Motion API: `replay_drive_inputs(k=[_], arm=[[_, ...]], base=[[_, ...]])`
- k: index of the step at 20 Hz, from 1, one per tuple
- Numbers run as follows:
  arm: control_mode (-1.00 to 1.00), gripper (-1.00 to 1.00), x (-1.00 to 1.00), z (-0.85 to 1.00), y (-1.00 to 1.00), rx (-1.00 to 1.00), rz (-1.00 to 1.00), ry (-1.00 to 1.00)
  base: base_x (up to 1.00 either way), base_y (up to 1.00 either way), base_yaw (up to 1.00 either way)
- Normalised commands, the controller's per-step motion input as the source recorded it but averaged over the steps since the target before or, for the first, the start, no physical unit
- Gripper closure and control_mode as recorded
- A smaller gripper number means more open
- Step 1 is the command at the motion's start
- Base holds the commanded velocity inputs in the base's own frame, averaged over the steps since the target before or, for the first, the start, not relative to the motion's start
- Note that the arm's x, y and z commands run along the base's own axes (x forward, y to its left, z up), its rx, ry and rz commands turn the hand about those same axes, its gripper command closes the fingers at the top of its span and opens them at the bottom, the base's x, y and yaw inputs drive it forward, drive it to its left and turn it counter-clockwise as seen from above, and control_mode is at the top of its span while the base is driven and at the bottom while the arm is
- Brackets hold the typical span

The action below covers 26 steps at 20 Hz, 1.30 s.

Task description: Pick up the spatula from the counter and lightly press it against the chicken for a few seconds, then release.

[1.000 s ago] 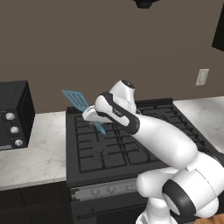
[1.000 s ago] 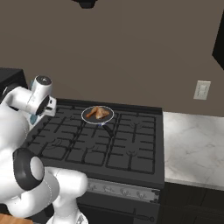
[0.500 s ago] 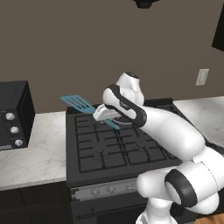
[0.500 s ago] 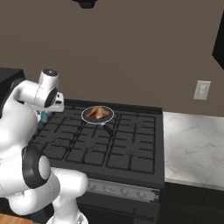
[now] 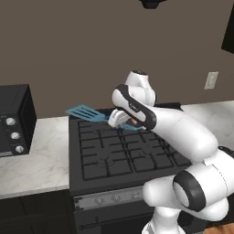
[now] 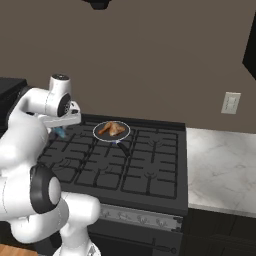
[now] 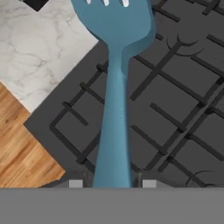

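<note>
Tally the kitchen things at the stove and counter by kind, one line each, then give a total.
Utensils: 1, the blue spatula
Cookware: 1, the pan
Food: 1, the chicken
Appliances: 2, the stove and the black countertop oven
Total: 5

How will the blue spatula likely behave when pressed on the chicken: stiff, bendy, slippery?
Probably light: the spatula is thin and slotted. Its narrow neck may flex slightly. Held on the handle by the gripper, far from the head, it might pivot when pressed on the chicken.
</note>
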Motion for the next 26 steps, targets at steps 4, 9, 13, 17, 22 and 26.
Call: replay_drive_inputs(k=[4, 9, 13, 17, 22, 26], arm=[[-1.00, 1.00, -0.14, -0.05, -0.50, 0.00, 0.21, -0.16], [-1.00, 1.00, -0.22, -0.03, -0.54, 0.00, 0.22, -0.23], [-1.00, 1.00, -0.16, 0.00, -0.53, -0.01, 0.16, -0.17], [-1.00, 1.00, -0.01, 0.00, -0.61, 0.00, 0.14, -0.07], [-1.00, 1.00, 0.05, 0.01, -0.60, 0.00, 0.08, -0.01], [-1.00, 1.00, 0.18, 0.00, -0.63, 0.00, 0.07, 0.00]], base=[[0.00, 0.00, 0.00], [0.00, 0.00, 0.00], [0.00, 0.00, 0.00], [0.00, 0.00, 0.00], [0.00, 0.00, 0.00], [0.00, 0.00, 0.00]])
